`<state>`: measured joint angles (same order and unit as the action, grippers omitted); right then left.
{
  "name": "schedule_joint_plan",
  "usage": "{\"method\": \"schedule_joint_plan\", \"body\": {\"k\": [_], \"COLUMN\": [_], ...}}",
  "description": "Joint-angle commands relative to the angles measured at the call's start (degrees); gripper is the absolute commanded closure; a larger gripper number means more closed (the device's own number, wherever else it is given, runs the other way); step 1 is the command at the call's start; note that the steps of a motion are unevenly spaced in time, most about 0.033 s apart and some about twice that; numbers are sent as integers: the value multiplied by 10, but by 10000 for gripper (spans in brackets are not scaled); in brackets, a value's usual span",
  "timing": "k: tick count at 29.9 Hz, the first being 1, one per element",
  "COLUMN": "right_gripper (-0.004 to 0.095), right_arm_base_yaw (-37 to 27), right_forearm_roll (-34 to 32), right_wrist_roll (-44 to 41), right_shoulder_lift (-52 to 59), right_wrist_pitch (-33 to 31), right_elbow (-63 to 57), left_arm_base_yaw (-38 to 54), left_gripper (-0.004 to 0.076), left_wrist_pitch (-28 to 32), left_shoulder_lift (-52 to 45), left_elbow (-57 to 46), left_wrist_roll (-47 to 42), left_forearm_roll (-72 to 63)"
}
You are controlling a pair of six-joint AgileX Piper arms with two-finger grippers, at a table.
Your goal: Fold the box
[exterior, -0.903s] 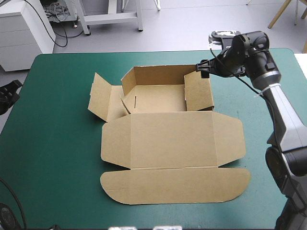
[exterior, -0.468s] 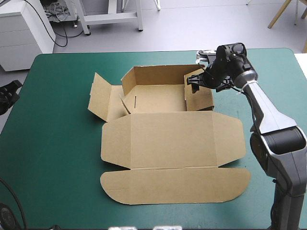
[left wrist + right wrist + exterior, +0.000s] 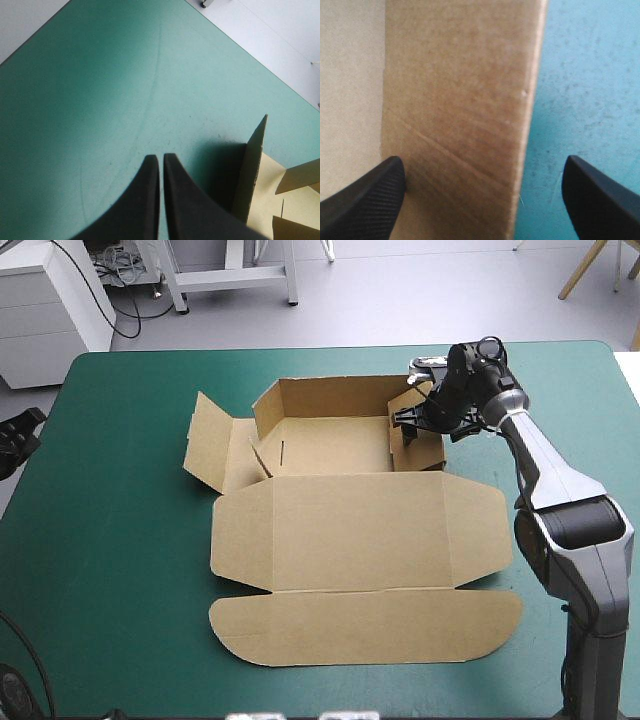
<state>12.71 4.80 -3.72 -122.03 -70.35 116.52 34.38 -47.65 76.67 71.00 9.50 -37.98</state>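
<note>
Now lies partly formed on the teal-green cover (image 3: 120,570): the box (image 3: 300,445), about mid-table and a little toward the far edge. Stands with back wall (image 3: 330,395) and right wall (image 3: 425,455) raised, spreads its left flaps (image 3: 210,445) outward and half lifted, and lays the broad lid (image 3: 360,530) and the rounded front flap (image 3: 365,625) flat toward the near edge.

Reaches in from the right with the right gripper (image 3: 408,423), spread wide, at the top of that right wall near the far corner. Seen along the wrist, straddles the wall's edge: one of the black fingers (image 3: 365,195) on the pale inner side, the other out over the cover. Cannot tell whether either touches the board.

Hangs off toward the table's left edge with the left gripper (image 3: 159,157), drawn together to a thin slit, holding nothing, over bare cover well short of an upright left flap.
</note>
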Motion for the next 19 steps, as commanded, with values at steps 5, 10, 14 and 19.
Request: {"method": "schedule_joint_plan", "body": {"k": [5, 10, 14, 19], "right_gripper": [650, 908, 908, 908], "right_arm_base_yaw": [-4, -4, -4, -4], "right_forearm_roll": [2, 3, 3, 3], "right_wrist_roll": [13, 17, 22, 28], "right_shoulder_lift": [26, 28, 50, 120], "right_wrist_pitch": [13, 13, 13, 13], "right_elbow": [12, 12, 12, 12], "left_arm_base_yaw": [1, 1, 1, 1], "left_gripper": [714, 714, 714, 715], "left_wrist_pitch": [24, 24, 23, 20], "left_shoulder_lift": [-15, -15, -15, -15], "left_elbow": [16, 16, 16, 16], "left_wrist_roll": [-5, -5, 0, 49], "left_forearm_roll": [-18, -16, -16, -16]}}
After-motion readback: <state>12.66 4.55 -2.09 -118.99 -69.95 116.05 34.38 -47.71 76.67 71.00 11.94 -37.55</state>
